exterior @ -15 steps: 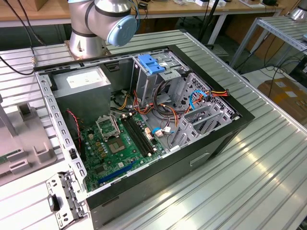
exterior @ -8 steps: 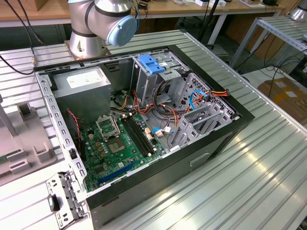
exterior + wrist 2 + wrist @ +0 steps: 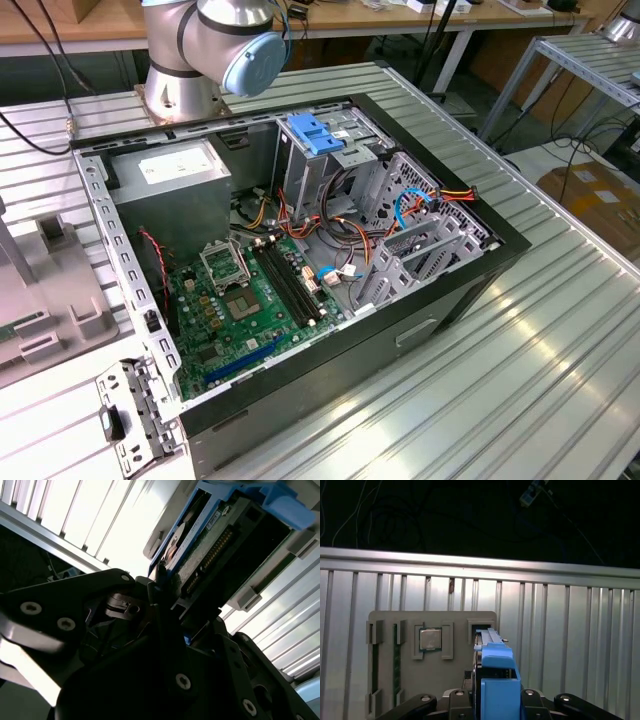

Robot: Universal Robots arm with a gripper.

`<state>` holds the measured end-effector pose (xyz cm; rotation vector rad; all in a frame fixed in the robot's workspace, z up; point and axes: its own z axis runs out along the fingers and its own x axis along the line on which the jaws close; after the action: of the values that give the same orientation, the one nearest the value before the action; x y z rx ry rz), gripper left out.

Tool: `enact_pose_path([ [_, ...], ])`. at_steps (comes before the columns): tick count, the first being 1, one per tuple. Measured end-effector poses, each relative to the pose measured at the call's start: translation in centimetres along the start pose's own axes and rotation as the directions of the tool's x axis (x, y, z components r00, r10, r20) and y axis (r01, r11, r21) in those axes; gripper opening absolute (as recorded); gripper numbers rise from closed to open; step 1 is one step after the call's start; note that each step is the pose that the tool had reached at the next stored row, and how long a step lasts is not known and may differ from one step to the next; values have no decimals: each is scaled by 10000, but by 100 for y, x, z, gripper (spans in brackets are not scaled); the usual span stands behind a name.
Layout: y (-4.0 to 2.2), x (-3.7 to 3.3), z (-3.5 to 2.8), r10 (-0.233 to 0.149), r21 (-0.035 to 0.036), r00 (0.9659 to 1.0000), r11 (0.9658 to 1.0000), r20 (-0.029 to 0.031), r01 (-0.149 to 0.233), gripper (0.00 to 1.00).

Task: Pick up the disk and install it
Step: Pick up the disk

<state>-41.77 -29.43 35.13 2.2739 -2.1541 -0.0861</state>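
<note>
End effector clamped on disk, held edge-on, blue tab nearest first wrist camera, by grey fixture tray with processor chip on ribbed table.

Disk partly hidden behind the tool in both wrist views; arm cropped in the exterior view.

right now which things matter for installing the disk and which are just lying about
Job in hand: the disk, clamped in the gripper; the open computer case.
Lying about: processor chip, grey holder plate, metal bracket beside the case.
</note>
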Motion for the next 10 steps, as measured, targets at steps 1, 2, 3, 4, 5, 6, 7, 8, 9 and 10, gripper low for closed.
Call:
enact_pose_path([
  [1, 0, 0, -4, 1, 0, 10000, 10000, 0, -1, 37],
  [2, 0, 0, -10, 0, -2, 10000, 10000, 0, 0, 37],
  [3, 1, -1, -15, 0, 0, 10000, 10000, 0, 0, 37],
  [4, 1, -1, -22, 0, 0, 10000, 10000, 0, 0, 37],
  [5, 1, -2, -30, 0, -2, 10000, 10000, -1, 0, 37],
  [6, 1, -2, -36, 0, -1, 10000, 10000, 0, 0, 37],
  [7, 2, -3, -41, 1, -1, 10000, 10000, -1, -1, 37],
  [8, 2, -3, -46, 0, 0, 10000, 10000, 0, 0, 37],
  [9, 2, -3, -52, 1, -1, 10000, 10000, 0, -1, 37],
  [10, 2, -3, -57, 0, -2, 10000, 10000, 0, 0, 37],
])
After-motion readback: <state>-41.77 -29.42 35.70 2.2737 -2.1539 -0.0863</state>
